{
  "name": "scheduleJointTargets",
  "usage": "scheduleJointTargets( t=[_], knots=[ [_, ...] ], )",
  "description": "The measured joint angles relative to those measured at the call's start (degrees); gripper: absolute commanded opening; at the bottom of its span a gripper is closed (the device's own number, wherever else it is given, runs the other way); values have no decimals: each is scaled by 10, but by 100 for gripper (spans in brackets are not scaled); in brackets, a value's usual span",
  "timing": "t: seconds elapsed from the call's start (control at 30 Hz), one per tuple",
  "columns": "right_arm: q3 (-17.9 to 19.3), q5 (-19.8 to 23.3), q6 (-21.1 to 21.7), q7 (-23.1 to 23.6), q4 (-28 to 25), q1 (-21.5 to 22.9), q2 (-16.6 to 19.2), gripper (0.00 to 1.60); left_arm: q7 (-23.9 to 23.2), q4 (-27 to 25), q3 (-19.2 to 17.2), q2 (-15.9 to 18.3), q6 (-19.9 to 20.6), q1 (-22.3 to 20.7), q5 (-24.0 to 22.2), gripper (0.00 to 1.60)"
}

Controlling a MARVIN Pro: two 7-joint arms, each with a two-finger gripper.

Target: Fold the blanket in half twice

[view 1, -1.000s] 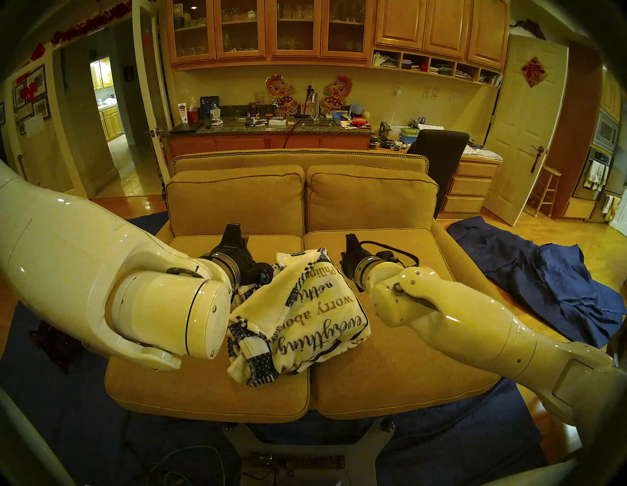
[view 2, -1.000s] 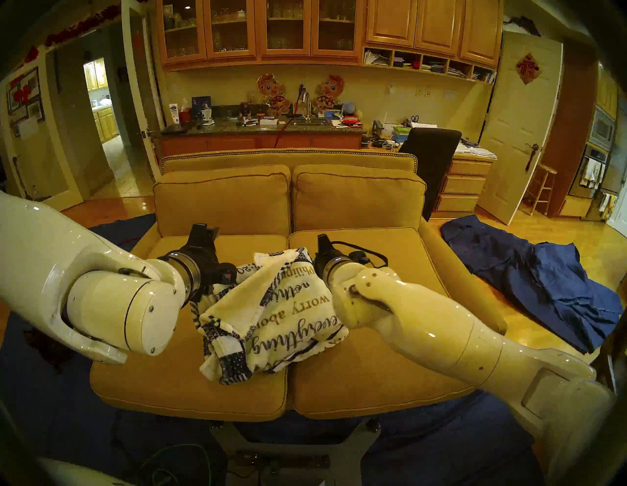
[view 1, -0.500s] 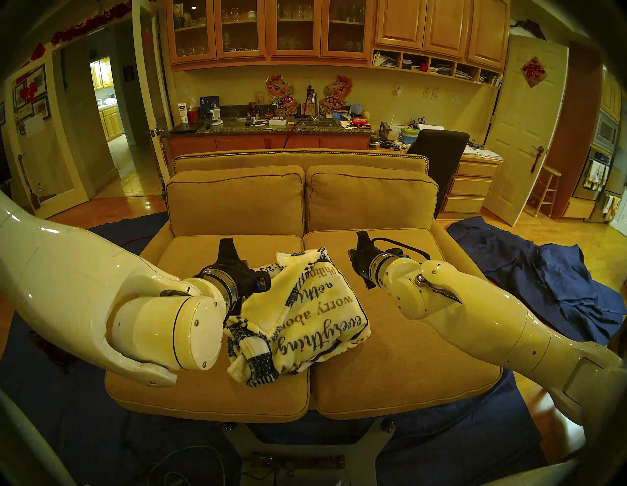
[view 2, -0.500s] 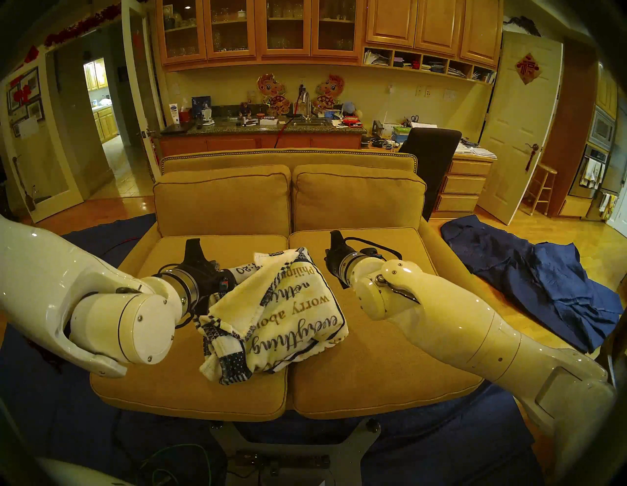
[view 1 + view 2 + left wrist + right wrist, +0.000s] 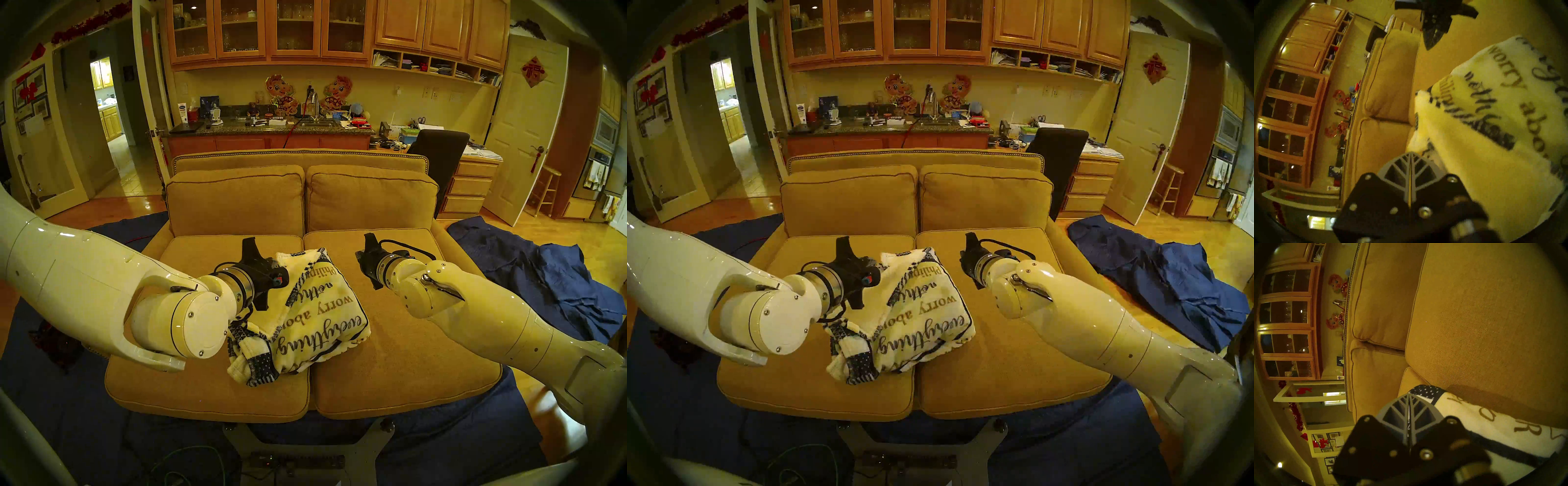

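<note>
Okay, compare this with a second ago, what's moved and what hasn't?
The left gripper, open a second ago, has shut on nothing and swung right, over the blanket's left edge. The right gripper, shut and empty throughout, slid right, farther from the blanket. The blanket lies in the same bundle on the sofa.

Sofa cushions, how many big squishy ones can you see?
4. Two back cushions stand upright, left and right. Two seat cushions lie flat, left and right. The blanket lies across both seat cushions; nothing suggests more beneath.
</note>
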Motion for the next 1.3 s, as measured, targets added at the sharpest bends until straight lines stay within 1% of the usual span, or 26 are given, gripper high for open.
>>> scheduleJointTargets(
  t=[0.1, 0.27, 0.4, 0.47, 0.53, 0.57, 0.7, 0.87, 0.97, 1.13, 1.2, 1.3],
  knots=[
    [0, 1, 1, 1, 2, 0, 1, 0, -20, 4, -2, 2, -19, 6, 19, 0],
    [0, 3, 4, 5, 2, 0, 2, 0, -72, 17, -9, 8, -71, 14, 61, 0],
    [0, 5, 6, 8, 0, 0, 3, 0, -109, 43, -8, 14, -112, 22, 77, 0],
    [0, 7, 7, 10, -1, -1, 4, 0, -123, 65, 0, 18, -139, 31, 85, 0],
    [0, 8, 8, 11, -2, -2, 5, 0, -129, 77, 5, 19, -152, 36, 91, 0],
    [0, 10, 9, 13, -3, -2, 6, 0, -137, 97, 12, 20, -171, 44, 100, 0],
    [1, 13, 10, 15, -3, -4, 8, 0, -148, 128, 19, 19, -200, 58, 123, 0],
    [3, 17, 12, 19, -2, -4, 12, 0, -162, 177, 17, 9, -250, 85, 161, 0],
    [4, 19, 14, 21, -2, -4, 13, 0, -172, 200, 14, -1, -271, 95, 170, 0],
    [4, 22, 17, 24, 0, -4, 14, 0, -199, 217, 12, -12, -273, 101, 162, 0],
    [4, 24, 18, 25, 1, -4, 15, 0, -213, 216, 17, -13, -254, 97, 150, 0],
    [4, 25, 19, 25, 1, -4, 16, 0, -222, 206, 27, -8, -226, 89, 139, 0]
  ],
)
